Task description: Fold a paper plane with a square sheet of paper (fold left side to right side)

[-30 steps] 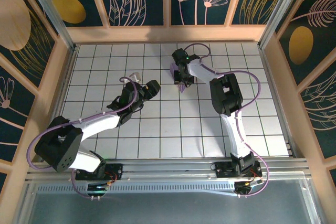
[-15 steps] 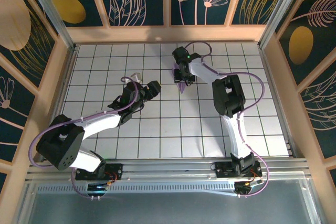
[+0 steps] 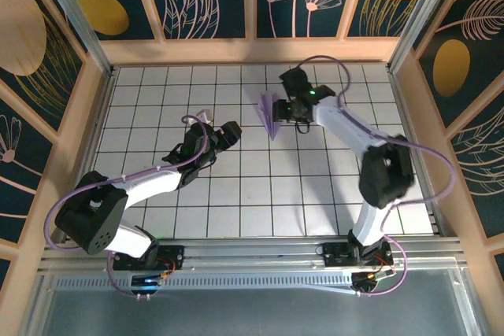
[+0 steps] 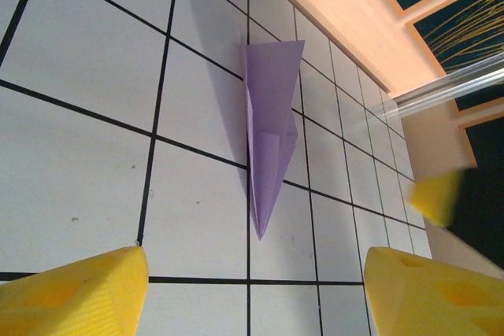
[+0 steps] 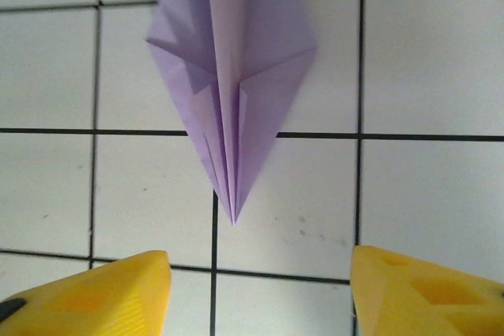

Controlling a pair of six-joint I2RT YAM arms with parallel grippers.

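Note:
The square sheet of paper lies flat on the white grid as a lavender paper plane [image 3: 270,113], a narrow dart with a centre crease. Its tip points toward the near edge. In the right wrist view the paper plane [image 5: 232,84] sits just beyond my right gripper [image 5: 258,261], which is open with bare tile between its yellow fingers [image 5: 110,293]. From above, the right gripper [image 3: 285,109] hangs beside the plane's right edge. My left gripper [image 3: 231,130] is open, left of the plane. The left wrist view has the plane [image 4: 269,127] ahead of the left gripper [image 4: 256,273].
The grid table [image 3: 236,194] is boxed in by a wooden rail at the back [image 3: 252,51] and posts at both sides. Purple cables loop off both arms. The right forearm [image 3: 354,135] slants across the right half of the grid.
The right gripper has opened and let go of the paper plane. Its arm has risen and shifted slightly to the right, uncovering the plane. The left arm has stayed put.

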